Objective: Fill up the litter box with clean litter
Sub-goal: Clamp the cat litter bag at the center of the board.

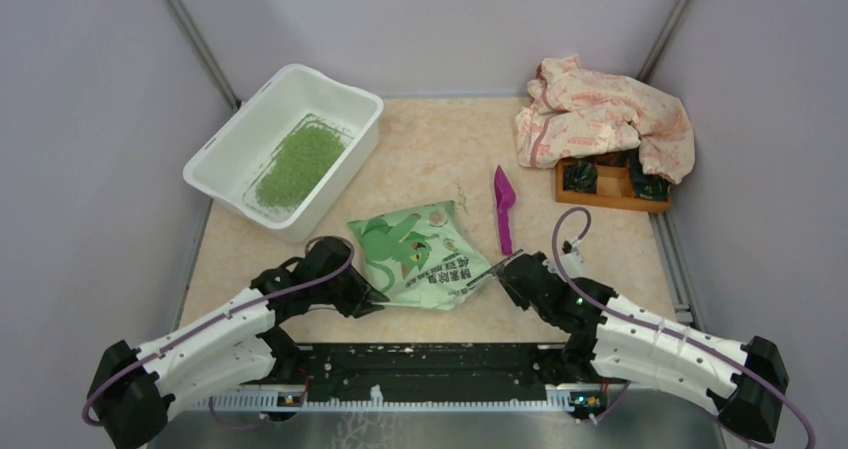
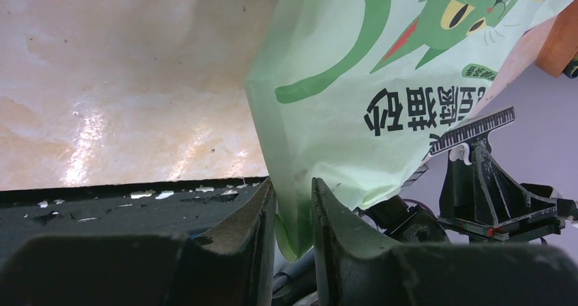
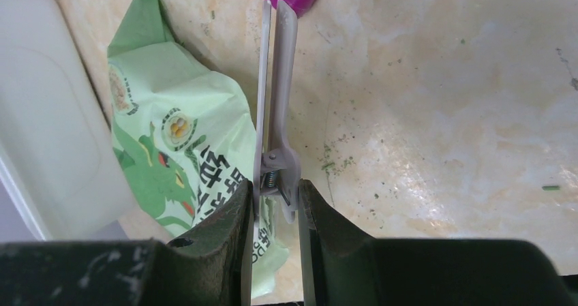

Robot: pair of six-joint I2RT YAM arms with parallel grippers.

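Reaching low over the table [image 1: 420,159], both arms angle inward toward the bag [image 1: 420,254] at centre. The left gripper [image 2: 293,189] pinches the bag's near corner; the right gripper [image 3: 274,187] is pressed together on a clip [image 3: 279,81] by the bag's 4 o'clock corner. The litter box [image 1: 262,119] sits at 10 o'clock, litter [image 1: 298,164] in a green patch on its floor.

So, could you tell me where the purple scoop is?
In the top view the purple scoop lies right of centre, between the green bag and the orange tray.
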